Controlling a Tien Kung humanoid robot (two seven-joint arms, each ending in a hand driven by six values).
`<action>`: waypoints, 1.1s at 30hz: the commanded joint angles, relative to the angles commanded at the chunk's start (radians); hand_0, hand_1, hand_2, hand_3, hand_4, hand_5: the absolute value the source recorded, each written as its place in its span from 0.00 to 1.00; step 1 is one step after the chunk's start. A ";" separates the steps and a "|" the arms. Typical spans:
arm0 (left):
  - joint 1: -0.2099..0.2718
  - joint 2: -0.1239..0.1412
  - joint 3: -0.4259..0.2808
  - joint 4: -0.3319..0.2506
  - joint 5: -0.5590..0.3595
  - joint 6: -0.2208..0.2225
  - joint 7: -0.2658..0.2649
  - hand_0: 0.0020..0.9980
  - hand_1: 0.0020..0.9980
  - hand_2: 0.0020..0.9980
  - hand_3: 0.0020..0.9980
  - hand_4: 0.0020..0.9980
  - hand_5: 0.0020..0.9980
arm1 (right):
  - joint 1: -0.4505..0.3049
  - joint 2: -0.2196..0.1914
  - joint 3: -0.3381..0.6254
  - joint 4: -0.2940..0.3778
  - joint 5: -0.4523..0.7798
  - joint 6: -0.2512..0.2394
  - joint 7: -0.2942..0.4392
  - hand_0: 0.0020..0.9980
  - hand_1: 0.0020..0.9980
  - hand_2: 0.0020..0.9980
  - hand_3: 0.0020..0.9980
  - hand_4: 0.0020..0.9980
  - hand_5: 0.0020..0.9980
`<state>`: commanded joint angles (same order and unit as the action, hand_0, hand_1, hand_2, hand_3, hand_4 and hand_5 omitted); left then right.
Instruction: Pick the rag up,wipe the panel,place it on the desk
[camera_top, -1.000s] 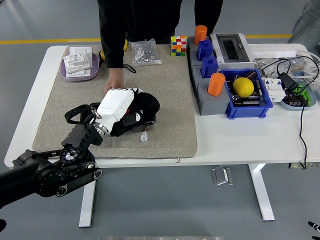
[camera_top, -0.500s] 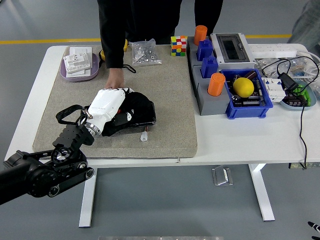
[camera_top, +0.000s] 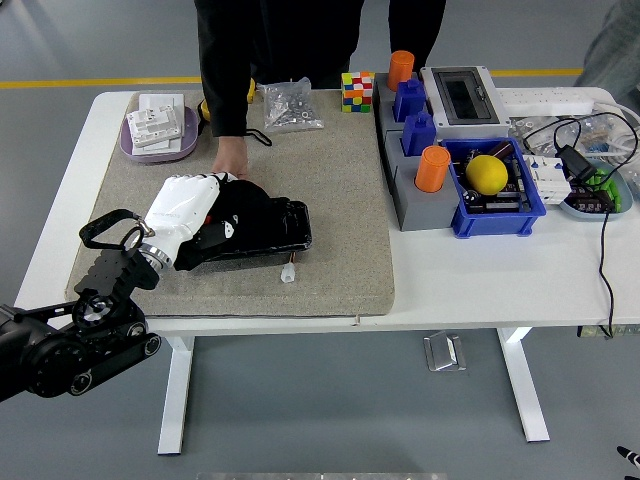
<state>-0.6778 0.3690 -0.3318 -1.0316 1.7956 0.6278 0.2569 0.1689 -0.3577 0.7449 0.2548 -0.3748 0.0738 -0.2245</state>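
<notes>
Head view shows the left hand (camera_top: 185, 212), white-shelled on its black arm, lying palm-down with fingers curled over a dark black cloth rag (camera_top: 245, 212), pressing it onto the flat black rectangular panel (camera_top: 275, 235) underneath. Rag and panel sit around the middle of a grey felt mat (camera_top: 340, 180) that covers much of the white tabletop (camera_top: 480, 270). Just beyond the robot's hand, a person's hand (camera_top: 228, 160) (coming down from a black sleeve at the far side) rests on the mat at the panel's far edge; whether it touches the panel I cannot tell. A small white piece (camera_top: 288, 272) lies on the mat just beside the panel's near edge.

Further out, a lilac oval tray (camera_top: 160, 135) of white parts sits at the far left corner, and a clear bag of metal hardware (camera_top: 290, 107) and a multicoloured puzzle cube (camera_top: 357, 90) lie along the far edge. To the right stand a grey block with blue and orange pieces (camera_top: 410, 150) and a blue plastic bin (camera_top: 495, 195) holding a yellow ball (camera_top: 487, 173).
</notes>
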 joint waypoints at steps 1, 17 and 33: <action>0.002 0.003 -0.002 -0.001 0.001 0.000 0.000 0.19 0.07 0.66 0.71 0.46 0.03 | 0.000 0.000 0.000 0.000 0.000 0.000 0.000 0.77 0.62 0.71 0.64 1.00 0.58; 0.053 0.069 -0.060 -0.001 0.015 -0.001 -0.010 0.19 0.07 0.66 0.71 0.46 0.03 | -0.010 0.003 0.023 -0.002 -0.006 0.000 0.001 0.77 0.62 0.71 0.64 1.00 0.58; 0.139 0.131 -0.203 0.016 0.048 0.001 -0.021 0.19 0.07 0.66 0.71 0.46 0.03 | -0.015 0.012 0.038 -0.001 -0.010 -0.005 0.000 0.77 0.62 0.71 0.64 1.00 0.58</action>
<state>-0.5387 0.5003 -0.5345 -1.0153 1.8441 0.6283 0.2364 0.1539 -0.3462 0.7825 0.2539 -0.3849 0.0691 -0.2248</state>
